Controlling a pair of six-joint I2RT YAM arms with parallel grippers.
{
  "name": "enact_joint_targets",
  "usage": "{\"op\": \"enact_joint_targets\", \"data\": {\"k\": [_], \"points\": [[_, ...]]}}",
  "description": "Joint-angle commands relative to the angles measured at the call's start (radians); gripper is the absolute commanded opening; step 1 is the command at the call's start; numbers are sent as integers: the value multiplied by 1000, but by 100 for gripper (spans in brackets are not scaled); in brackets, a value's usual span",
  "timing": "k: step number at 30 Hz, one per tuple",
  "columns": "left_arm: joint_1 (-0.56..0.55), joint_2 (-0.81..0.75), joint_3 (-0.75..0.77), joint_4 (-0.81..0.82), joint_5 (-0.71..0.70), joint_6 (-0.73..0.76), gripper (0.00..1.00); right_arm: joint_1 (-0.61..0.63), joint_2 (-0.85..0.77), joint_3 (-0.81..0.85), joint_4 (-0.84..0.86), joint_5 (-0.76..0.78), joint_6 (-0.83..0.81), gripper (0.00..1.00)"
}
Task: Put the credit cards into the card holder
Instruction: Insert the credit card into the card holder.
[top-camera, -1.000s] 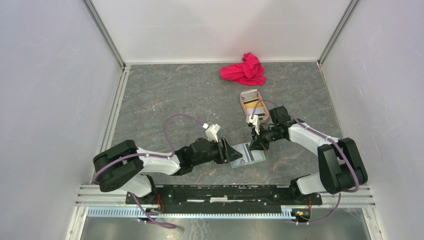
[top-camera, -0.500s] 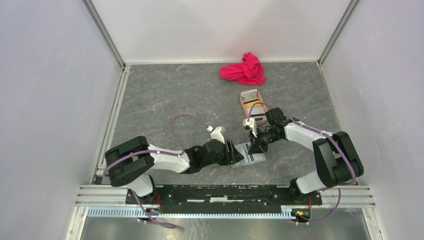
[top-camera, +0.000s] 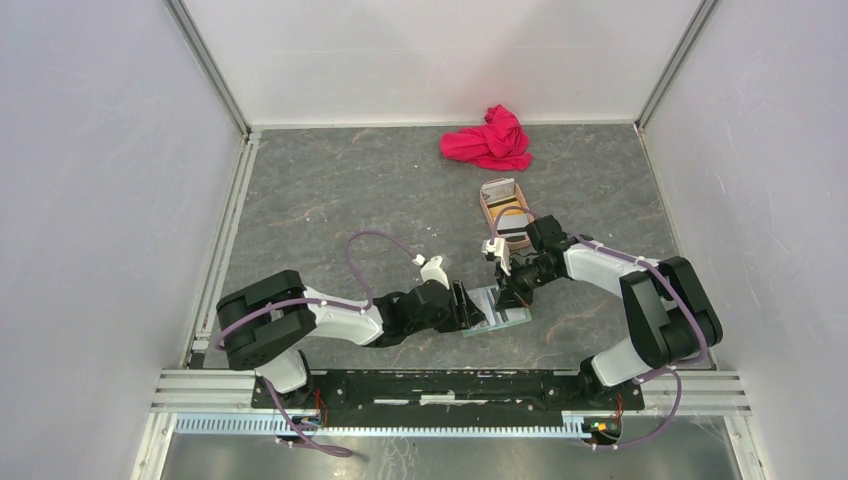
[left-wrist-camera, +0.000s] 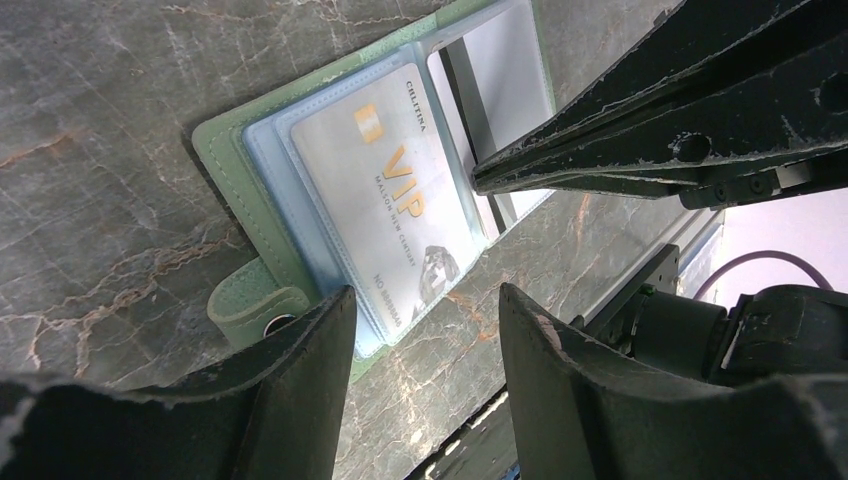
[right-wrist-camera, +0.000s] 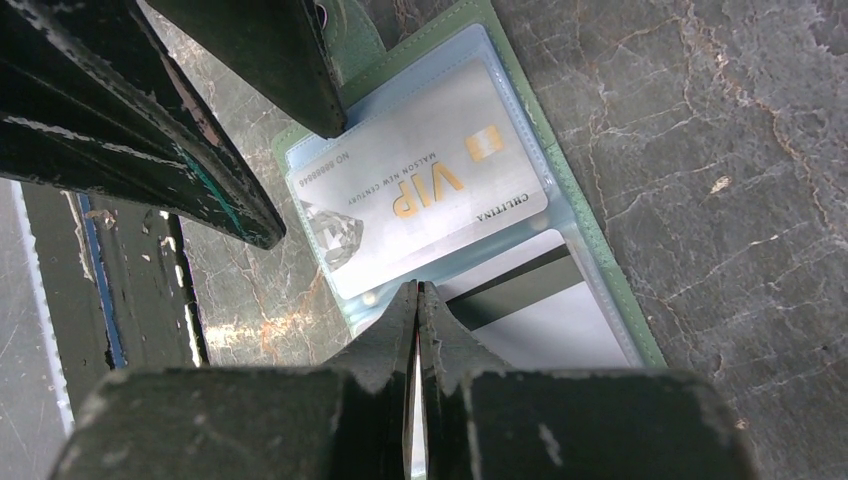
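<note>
Open card holder: flat sage-green fold on veined grey stone table, at 6 o'clock from tan tray. Its glossy clear sleeve holds silver VIP card, with black-striped white card beside it. The left gripper, at the holder's 9 o'clock, has jaws parted and empty. The right gripper, at 12 o'clock, is pinched closed, nothing visibly gripped, tips at the sleeve.

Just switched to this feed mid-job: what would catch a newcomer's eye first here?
The open green card holder at front centre of the table, with a silver VIP card already in its clear sleeve. The left gripper stands open at its snap end, while the shut right gripper points at a white black-striped card on the holder's other half. A crumpled red cloth lies at the far edge.
</note>
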Motion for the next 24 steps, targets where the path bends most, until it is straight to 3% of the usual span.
{"op": "enact_joint_targets", "data": {"k": [1, 24], "points": [[-4, 9, 0, 23, -22, -30, 61, 5, 9, 30, 6, 18, -1, 7], [-5, -54, -38, 157, 6, 0, 57, 7, 9, 38, -8, 1, -11, 8]]}}
